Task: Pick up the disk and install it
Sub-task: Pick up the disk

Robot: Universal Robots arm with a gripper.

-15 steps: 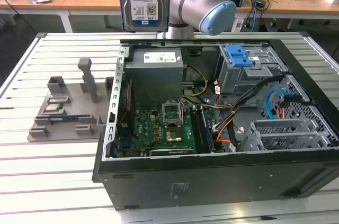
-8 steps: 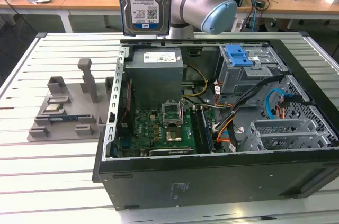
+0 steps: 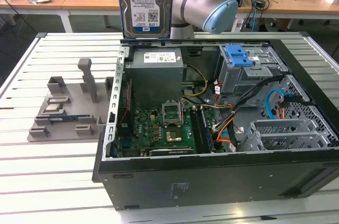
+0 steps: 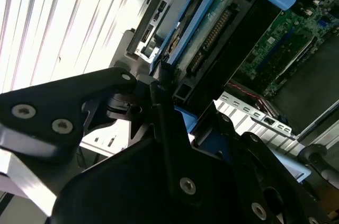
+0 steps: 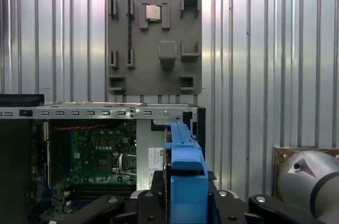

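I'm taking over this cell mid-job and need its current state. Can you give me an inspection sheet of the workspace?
Surface: white slatted table bearing an open computer case.
Job's things: the disk is raised upright above the case, with its label facing the exterior camera; not installed.
Clutter: grey parts fixture beside the case, on the exterior view's left.
Grippers: the hand is shut on the disk's blue-railed edge.
Cables: blue cable and orange wires inside the case.
Surroundings: wooden benches behind the table.
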